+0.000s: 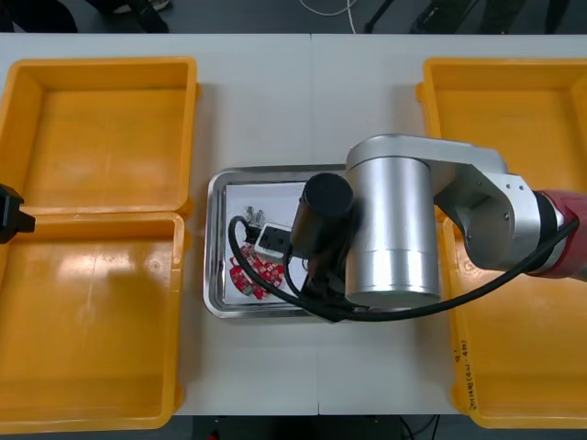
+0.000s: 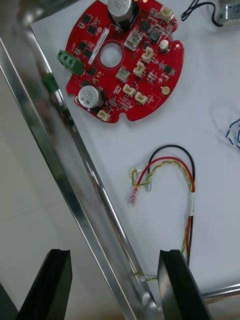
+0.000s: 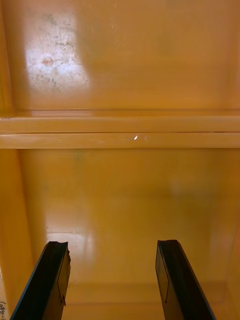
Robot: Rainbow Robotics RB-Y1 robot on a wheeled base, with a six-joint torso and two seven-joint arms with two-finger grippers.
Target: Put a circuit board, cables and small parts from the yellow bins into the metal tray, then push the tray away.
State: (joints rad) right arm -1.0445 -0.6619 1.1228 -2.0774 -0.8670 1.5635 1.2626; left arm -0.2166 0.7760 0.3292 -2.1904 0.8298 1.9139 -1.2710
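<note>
The metal tray (image 1: 216,240), white inside, lies between the bins. In it are a round red circuit board (image 2: 125,60), a red and yellow cable (image 2: 170,170), a bit of blue and white cable (image 2: 233,131), a black cable (image 1: 240,240) and small metal parts (image 1: 254,217). My right gripper (image 2: 115,287) is open and straddles the tray's rim (image 2: 60,165): one finger is outside over the table, the other inside by the red and yellow cable. It holds nothing. My left gripper (image 3: 112,282) hangs open over the left yellow bins (image 3: 120,60), holding nothing.
Two yellow bins (image 1: 101,137) stand on the left and two (image 1: 514,119) on the right; no contents show in them. The right arm (image 1: 394,229) covers the tray's right half. The left arm (image 1: 11,213) sits at the far left edge, over the wall between the left bins.
</note>
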